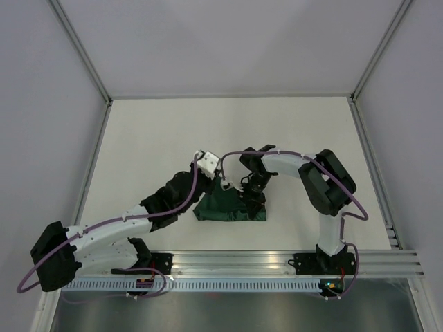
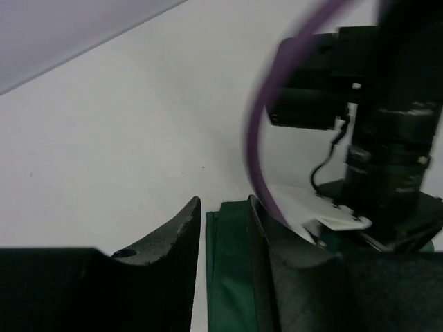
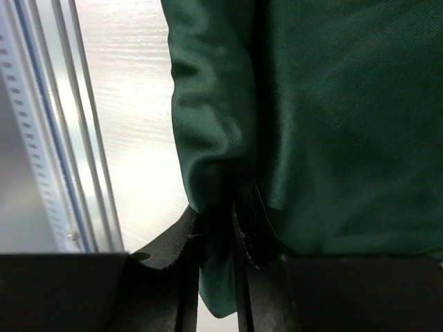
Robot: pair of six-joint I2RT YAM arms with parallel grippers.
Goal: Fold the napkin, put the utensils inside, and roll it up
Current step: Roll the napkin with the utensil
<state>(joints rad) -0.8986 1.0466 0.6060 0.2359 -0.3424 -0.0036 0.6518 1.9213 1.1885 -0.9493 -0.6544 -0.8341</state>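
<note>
**Napkin** (image 1: 232, 209): dark green cloth, folded into a compact, lumpy oblong, wider than it is deep. It lies on the white counter (image 1: 159, 138), about mid-width and in the near half, a little ahead of the metal rail (image 1: 263, 261) along the near edge. Both arms meet over it.

**Left claw** (image 1: 223, 184): is held in the air, well above the napkin's far left corner, with the left arm (image 1: 118, 232) reaching in from the near left.
- In the wrist view its two dark fingers (image 2: 173, 242) stand parted, and a strip of the napkin's edge lies between them.
- A thin line of bare counter shows between the left-hand finger and the cloth.
- The jaws are apart and grip nothing.

**Right claw** (image 1: 253, 197): is down on the napkin, right of its centre, with the right arm (image 1: 325, 187) bent over from the near right.
- In the wrist view its fingers (image 3: 173, 249) are nearly together, pinched on a raised fold of the cloth.
- The cloth bunches and creases where the fingers grip it.
- Green fabric fills most of that view, with pale counter and the rail at the left.

**Cable** (image 1: 104, 225): purple, one running along each arm. In the left wrist view it shows as a blurred arc in front of the right arm's dark wrist.

**Walls** (image 1: 228, 48): pale panels close the counter at the far side, left and right.
</note>
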